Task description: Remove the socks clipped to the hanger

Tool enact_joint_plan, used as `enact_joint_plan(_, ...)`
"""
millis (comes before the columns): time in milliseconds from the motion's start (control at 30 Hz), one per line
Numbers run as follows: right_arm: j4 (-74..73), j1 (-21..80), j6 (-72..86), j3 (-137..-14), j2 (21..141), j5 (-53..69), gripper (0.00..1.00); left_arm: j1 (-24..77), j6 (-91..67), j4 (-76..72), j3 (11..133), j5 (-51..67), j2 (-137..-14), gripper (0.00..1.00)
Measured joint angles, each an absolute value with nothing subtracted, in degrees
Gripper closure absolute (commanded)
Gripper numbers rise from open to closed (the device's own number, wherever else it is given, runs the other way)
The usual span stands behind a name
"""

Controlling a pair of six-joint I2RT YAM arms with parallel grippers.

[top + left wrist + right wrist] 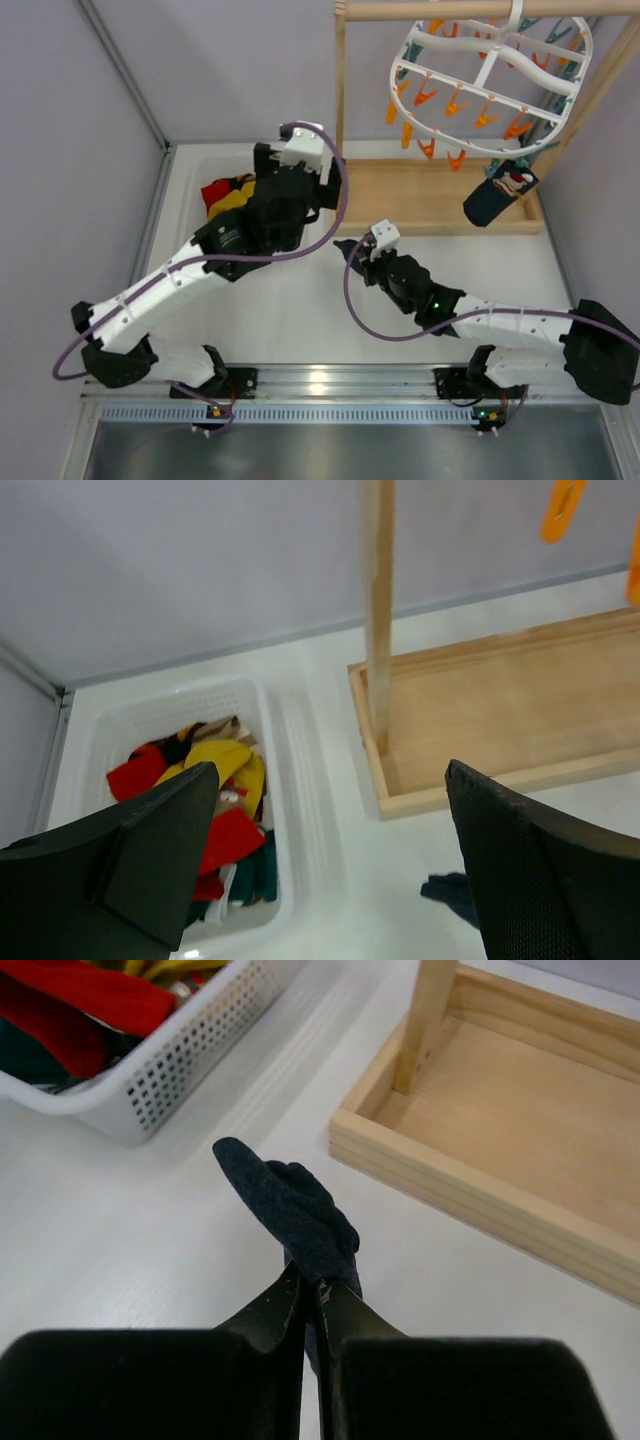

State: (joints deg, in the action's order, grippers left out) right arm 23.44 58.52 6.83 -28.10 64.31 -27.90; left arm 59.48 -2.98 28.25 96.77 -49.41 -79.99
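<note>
The white oval hanger (490, 70) with orange and teal clips hangs from the wooden rod at the top right. One dark sock (498, 197) dangles from a clip at its lower right edge. My right gripper (312, 1295) is shut on a dark navy sock (295, 1210), holding it well above the table between the basket and the wooden tray. My left gripper (340, 880) is open wide and empty, hovering beside the white basket (270, 780). Yellow (215, 755), red (228, 838) and teal socks lie inside the basket.
The wooden stand's tray base (430, 195) and upright post (377, 610) stand right of the basket. The basket (195, 180) sits at the table's back left, against a grey side wall. Both arms reach toward the table's middle.
</note>
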Motion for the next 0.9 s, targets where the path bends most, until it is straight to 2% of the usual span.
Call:
enact_joint_plan(267, 23.0, 57.7, 4.7, -50.4, 83.2, -18.0, 1.0, 59.4, -14.5, 34.5, 74.1, -52.4, -55.8, 0.01)
enact_joint_plan(500, 20.0, 57.1, 1.4, -79.6, 104.3, -9.7, 1.0, 59.3, -20.1, 39.9, 67.7, -50.4, -34.7, 0.01)
enact_joint_plan(667, 16.7, 56.7, -1.1, -102.9, 120.1, -6.0, 0.98, 59.3, -22.5, 40.5, 61.5, -51.0, -27.7, 0.01)
enact_joint_plan(700, 16.0, 56.6, -1.3, -106.6, 122.8, -5.7, 0.76, 59.3, -22.9, 40.7, 59.9, -51.2, -27.7, 0.01)
enact_joint_plan(733, 15.2, 56.4, -1.3, -111.4, 126.1, -5.3, 0.59, 59.3, -23.3, 41.1, 58.4, -51.2, -28.0, 0.01)
enact_joint_plan(833, 10.3, 55.6, -2.7, -124.8, 135.2, -4.7, 0.45, 59.3, -23.9, 42.4, 56.1, -51.0, -29.3, 0.01)
enact_joint_plan(900, 7.7, 54.9, -3.1, -126.2, 136.7, -4.7, 0.39, 59.3, -24.0, 42.5, 55.8, -50.9, -29.9, 0.01)
